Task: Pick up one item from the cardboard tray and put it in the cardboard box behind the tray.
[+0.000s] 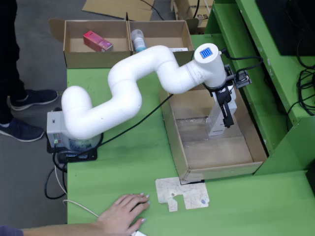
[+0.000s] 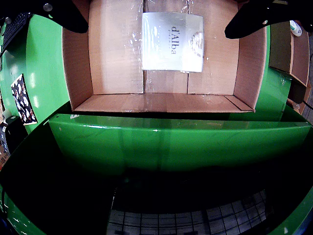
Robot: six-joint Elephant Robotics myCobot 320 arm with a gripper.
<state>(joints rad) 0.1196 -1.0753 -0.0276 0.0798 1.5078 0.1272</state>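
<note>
Green desk fills most of the fixed view, and the white arm bends across it from its base at the left toward the right side. Under the arm's end, at the right middle of that frame, sits the big cardboard tray, open on top. At the upper left of the same frame are two smaller cardboard boxes side by side; one has a pink packet in it and the other a white bottle. A person's hand rests on the desk at the bottom edge, near a flat scrap of card. Inside the tray is one white box with "d'Alba" printed on it, standing upright on the tray floor near the top middle of the riding view. The tool hangs just over that box, and its two dark fingers show in the top corners of the riding view, spread wide apart with nothing between them. To do this step well, I think the arm should go straight down so one finger lands on each side of the white box, stay away from the tray walls, and squeeze only when the box sits right in the middle. Its shiny wrap may be slippery, so a slow, firm squeeze looks safest.
</note>
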